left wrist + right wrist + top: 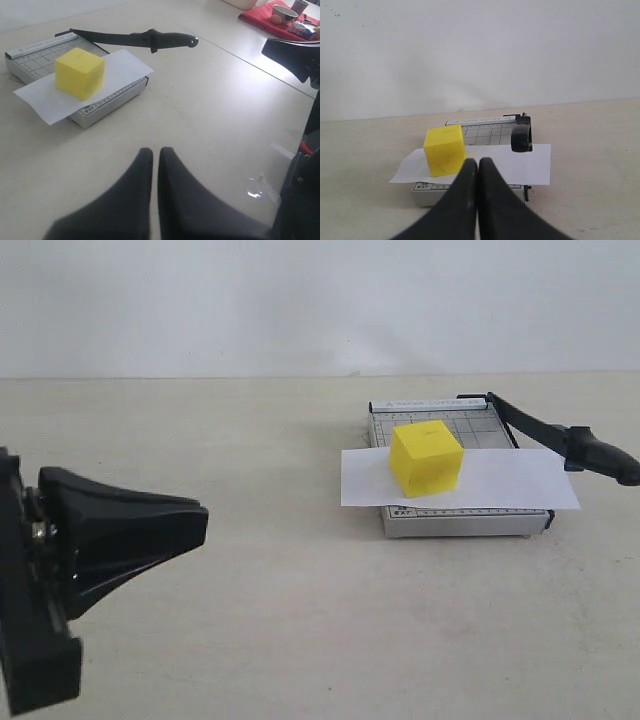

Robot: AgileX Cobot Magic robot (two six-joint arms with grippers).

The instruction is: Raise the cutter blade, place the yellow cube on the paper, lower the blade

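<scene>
The yellow cube [427,458] rests on the white paper [500,480], which lies across the grey gridded cutter base [455,523]. The cutter blade [560,440] runs along the base's right side, its thick black handle sticking out past the paper, slightly above the table. My left gripper [200,525] is shut and empty at the left, well away from the cutter. In the left wrist view, the cube [80,72] and blade [150,38] lie beyond my shut left gripper [155,152]. My right gripper [478,162] is shut and empty, in front of the cube [445,149] and paper [530,165].
A red cloth [280,20] with a metal cup and small items lies at the table's far edge in the left wrist view. The right arm [300,60] shows dark at that view's edge. A plain white wall stands behind the table.
</scene>
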